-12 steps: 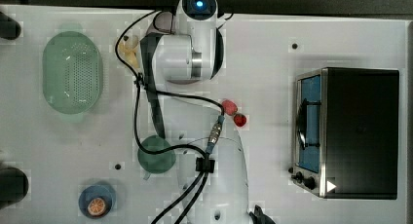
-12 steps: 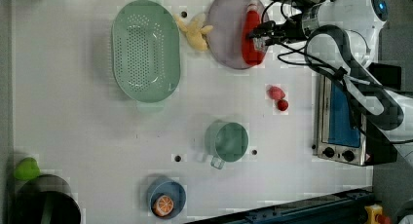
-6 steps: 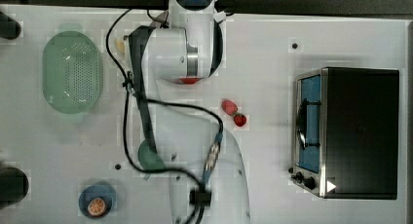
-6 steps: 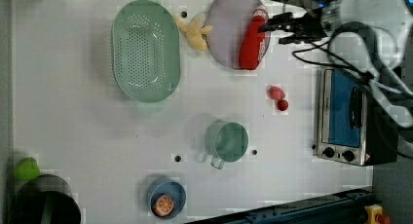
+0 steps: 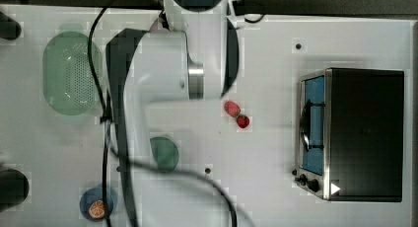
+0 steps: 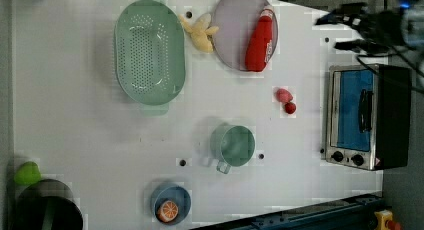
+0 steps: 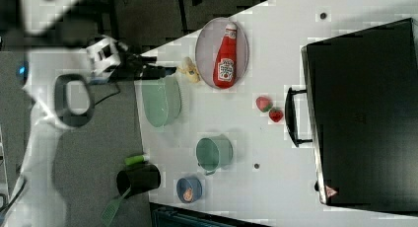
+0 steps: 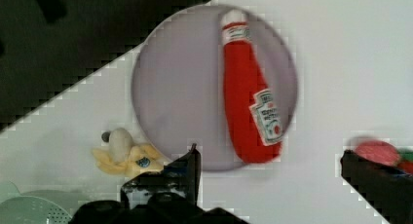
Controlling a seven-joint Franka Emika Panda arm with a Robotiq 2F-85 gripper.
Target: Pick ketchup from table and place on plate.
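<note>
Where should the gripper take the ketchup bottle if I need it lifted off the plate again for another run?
Grip the ketchup bottle across its wide labelled body, coming straight down from above. It lies flat on the plate, cap toward the rim, so the rounded sides are free; the narrow neck would likely slip.

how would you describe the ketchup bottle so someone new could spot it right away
In the left view, find the oval light-green basket near the table's top edge; to the left view's right of it, past a peeled banana, lies the round greyish-lilac plate. The ketchup bottle lies flat on that plate's right side: long, red, white-capped, far bigger than the two strawberries nearby.
</note>
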